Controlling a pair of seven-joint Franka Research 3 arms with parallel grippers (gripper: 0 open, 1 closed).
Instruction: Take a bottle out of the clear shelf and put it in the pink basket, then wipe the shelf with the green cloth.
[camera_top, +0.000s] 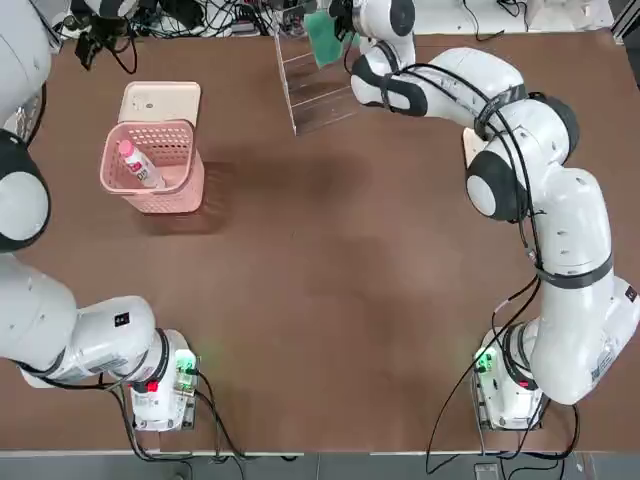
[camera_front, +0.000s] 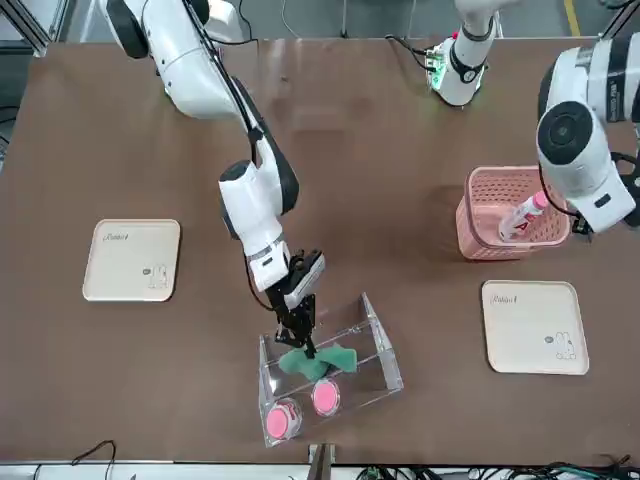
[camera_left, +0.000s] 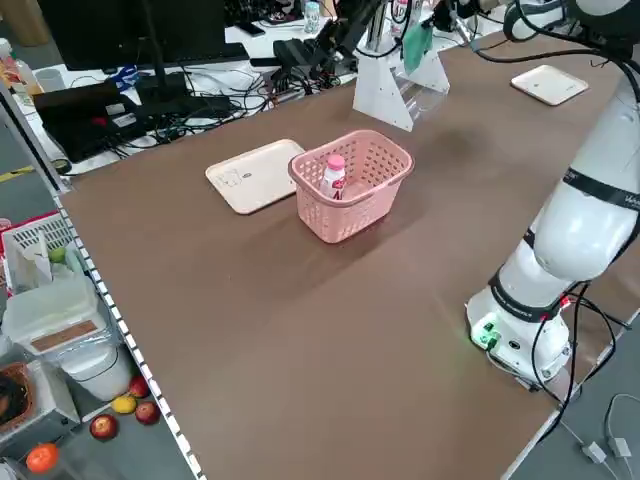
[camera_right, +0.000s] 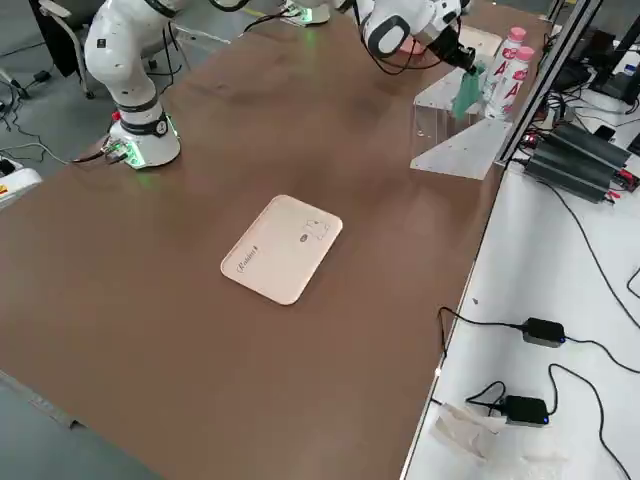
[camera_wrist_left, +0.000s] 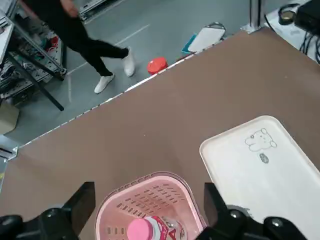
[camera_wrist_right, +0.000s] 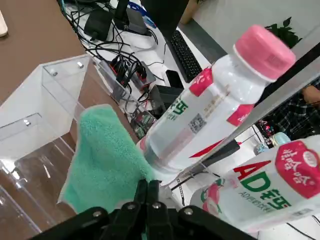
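Right end effector (camera_front: 305, 340) clamped on cloth (camera_front: 318, 360) inside shelf (camera_front: 385, 350), risking toppling two remaining bottles (camera_front: 325, 397); bottle (camera_top: 138, 165) in basket (camera_top: 152, 168), left end effector (camera_wrist_left: 145, 220) open above.

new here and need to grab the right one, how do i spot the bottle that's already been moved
Find the pink basket with lattice sides, on the brown table beside a flat cream tray. The bottle leans inside it: slim, white, with a pink cap. The two other pink-capped bottles stand in the clear shelf, where the right gripper holds the green cloth.
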